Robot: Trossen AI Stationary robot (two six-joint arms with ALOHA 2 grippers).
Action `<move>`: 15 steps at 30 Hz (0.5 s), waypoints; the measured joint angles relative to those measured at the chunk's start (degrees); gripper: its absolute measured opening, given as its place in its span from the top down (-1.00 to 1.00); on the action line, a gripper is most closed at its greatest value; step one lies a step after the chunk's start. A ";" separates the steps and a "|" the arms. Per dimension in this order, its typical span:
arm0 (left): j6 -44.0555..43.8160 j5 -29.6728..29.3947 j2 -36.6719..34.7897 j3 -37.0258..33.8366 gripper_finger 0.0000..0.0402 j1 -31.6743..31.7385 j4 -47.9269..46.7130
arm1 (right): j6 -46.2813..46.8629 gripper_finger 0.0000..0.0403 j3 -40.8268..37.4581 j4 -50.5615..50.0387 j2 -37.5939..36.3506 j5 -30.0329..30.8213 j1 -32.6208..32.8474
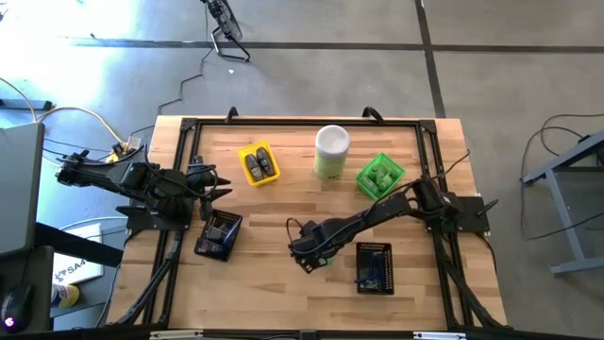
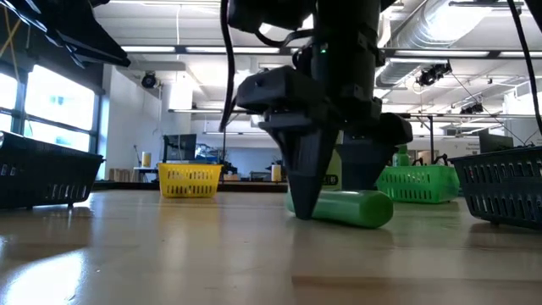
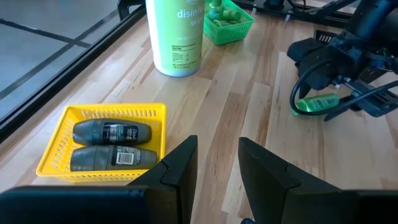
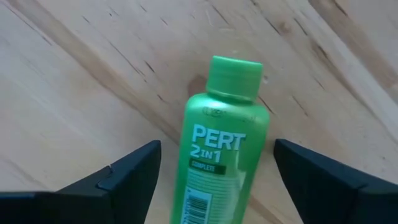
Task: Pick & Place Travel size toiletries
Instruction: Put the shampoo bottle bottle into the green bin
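While the right gripper (image 4: 214, 171) hangs spread wide around a green bottle (image 4: 217, 168) lying on bare wood mid-table, open room surrounds them. Over the left edge, the left gripper (image 3: 217, 165) waits with its fingers apart, holding nothing.

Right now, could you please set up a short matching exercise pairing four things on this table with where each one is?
Things:
1. green bottle
2. two dark grey roll-ons
3. tall canister
4. left gripper

Places:
A. standing between the yellow and green trays
B. lying on bare wood between the right gripper's open fingers
C. near the yellow tray, holding nothing
D. lying in the yellow tray

Pairs: 1-B, 2-D, 3-A, 4-C
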 joint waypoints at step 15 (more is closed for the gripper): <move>0.00 0.00 0.00 0.00 0.44 0.00 -0.09 | -0.22 -0.10 -0.20 -0.26 0.09 1.14 -0.11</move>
